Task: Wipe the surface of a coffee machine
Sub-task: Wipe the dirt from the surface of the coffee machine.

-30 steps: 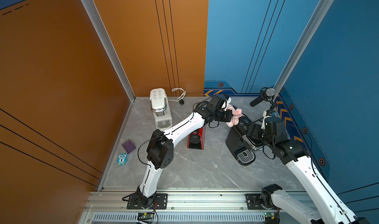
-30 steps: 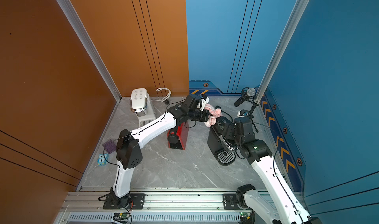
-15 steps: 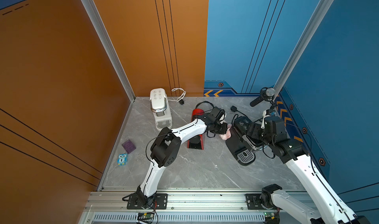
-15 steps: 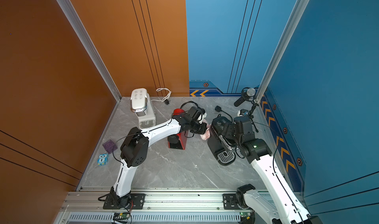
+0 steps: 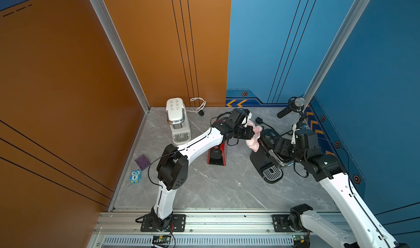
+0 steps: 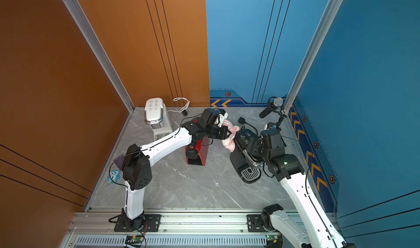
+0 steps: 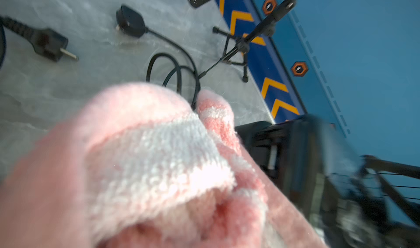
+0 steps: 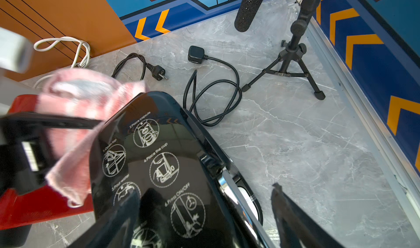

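now, black glossy coffee machine: stands toward the right of the grey marble-look tabletop, unmoved over the last second.
white left arm: half a second ago it had swept down the machine's flank, and it is now back up at the top rear edge. that reads as one wiping stroke done, with more surface left.
right claw: spread wider than before, straddling the machine's top; contact unclear.
left claw: pressed together on the pink-and-white terry cloth, which drapes on the machine's side facing that arm.
hidden: left claw's tips are buried in cloth; wrist views partly blurred.

Black coffee machine upright, pink cloth against it
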Action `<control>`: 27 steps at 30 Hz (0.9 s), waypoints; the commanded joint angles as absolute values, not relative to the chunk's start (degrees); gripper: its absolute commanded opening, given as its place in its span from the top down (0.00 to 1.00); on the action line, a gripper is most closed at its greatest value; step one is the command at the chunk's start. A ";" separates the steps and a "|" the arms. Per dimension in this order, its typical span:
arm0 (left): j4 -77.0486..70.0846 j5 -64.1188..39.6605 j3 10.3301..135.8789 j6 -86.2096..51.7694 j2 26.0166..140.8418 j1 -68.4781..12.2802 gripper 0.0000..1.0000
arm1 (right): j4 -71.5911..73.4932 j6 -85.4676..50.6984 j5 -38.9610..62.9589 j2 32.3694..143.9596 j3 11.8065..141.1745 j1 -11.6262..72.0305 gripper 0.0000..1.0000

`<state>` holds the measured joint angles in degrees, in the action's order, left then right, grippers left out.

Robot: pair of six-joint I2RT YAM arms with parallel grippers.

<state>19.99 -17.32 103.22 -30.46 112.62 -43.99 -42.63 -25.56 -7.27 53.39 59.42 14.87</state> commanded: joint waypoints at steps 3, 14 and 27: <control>18.92 -14.94 100.44 -27.34 103.43 -45.39 1.00 | -47.39 -26.16 -4.16 53.01 60.24 12.02 0.08; 11.39 0.42 80.96 -31.02 90.09 -59.33 1.00 | -42.85 -28.36 -3.64 54.38 56.51 9.35 0.08; -10.11 7.25 73.94 -37.49 99.61 -57.41 1.00 | -39.90 -30.94 -1.13 50.93 50.41 8.59 0.10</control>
